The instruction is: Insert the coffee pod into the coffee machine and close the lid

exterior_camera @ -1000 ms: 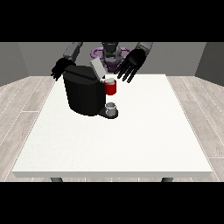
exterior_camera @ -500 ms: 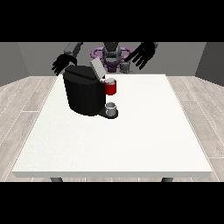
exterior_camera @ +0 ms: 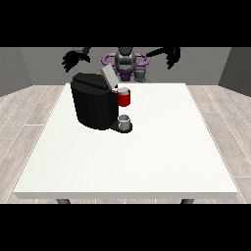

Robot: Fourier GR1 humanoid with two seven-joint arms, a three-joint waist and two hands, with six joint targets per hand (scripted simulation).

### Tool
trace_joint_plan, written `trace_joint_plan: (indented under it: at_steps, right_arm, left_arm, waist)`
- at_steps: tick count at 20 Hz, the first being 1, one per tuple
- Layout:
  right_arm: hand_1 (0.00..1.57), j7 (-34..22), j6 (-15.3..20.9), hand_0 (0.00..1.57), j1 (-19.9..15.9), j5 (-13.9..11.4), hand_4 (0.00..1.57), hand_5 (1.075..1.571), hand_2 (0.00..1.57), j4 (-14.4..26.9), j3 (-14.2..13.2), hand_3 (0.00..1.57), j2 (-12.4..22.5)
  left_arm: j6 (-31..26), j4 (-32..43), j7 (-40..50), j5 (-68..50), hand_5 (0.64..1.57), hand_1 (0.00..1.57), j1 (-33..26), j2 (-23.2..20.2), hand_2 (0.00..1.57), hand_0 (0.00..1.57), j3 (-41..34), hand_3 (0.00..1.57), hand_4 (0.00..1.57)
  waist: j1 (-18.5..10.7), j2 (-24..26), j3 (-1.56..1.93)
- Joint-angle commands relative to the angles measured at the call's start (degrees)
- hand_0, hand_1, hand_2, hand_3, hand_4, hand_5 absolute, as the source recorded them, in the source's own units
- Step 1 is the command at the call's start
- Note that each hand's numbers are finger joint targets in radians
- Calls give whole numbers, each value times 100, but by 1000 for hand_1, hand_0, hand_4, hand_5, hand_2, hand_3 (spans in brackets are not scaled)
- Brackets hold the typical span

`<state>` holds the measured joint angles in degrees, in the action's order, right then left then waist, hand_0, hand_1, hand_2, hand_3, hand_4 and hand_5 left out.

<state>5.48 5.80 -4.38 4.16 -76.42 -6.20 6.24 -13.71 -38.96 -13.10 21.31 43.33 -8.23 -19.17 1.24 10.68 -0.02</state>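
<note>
- Front view shows the coffee pod [exterior_camera: 124, 90] as a small grey disc seated on top of the red brew head [exterior_camera: 124, 99], at the front of the coffee machine [exterior_camera: 95, 102].
- That red head sticks out of the machine's black body towards the view's right, and the pod sits flush in its top opening.
- Just behind the pod, the grey lid [exterior_camera: 108, 77] stands tilted up and back from the machine's top, so the chamber is uncovered and the lid is not closed.
- Below the red head, a small grey cup [exterior_camera: 125, 120] stands on the machine's dark base plate, directly under the spout.
- The machine stands on the white table [exterior_camera: 147, 157], in its far half and towards the view's left.
- At the view's left, one black hand [exterior_camera: 72, 59] is raised above and behind the machine, well apart from it; its fingers are spread and it holds nothing.
- At the view's right, the other black hand [exterior_camera: 172, 56] is raised at about the same height, well apart from the machine and the table, fingers hanging relaxed and empty.
- Between the two arms, the robot's torso [exterior_camera: 126, 62] shows at the table's far edge.
</note>
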Motion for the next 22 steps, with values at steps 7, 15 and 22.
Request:
trace_joint_plan:
  at_steps: [7,15,22]
  right_arm:
    - [0,-800,-422,0,-638,73,0,1571,0,-845,361,0,211]
    - [0,-800,-508,0,-1078,-181,137,1571,0,-597,380,0,404]
    - [0,-682,-777,0,-1299,-215,123,1571,0,-389,371,0,402]
  left_arm:
    - [-175,-306,-90,-625,1571,0,-983,352,0,0,-206,0,0]
    - [-550,-1092,192,-1184,1571,0,-1425,606,0,0,-24,0,0]
    - [-434,-2348,561,-1489,1571,0,-2083,780,0,0,350,0,103]
  waist:
    - [-385,328,0]
    - [-993,130,3]
    - [-965,-183,4]
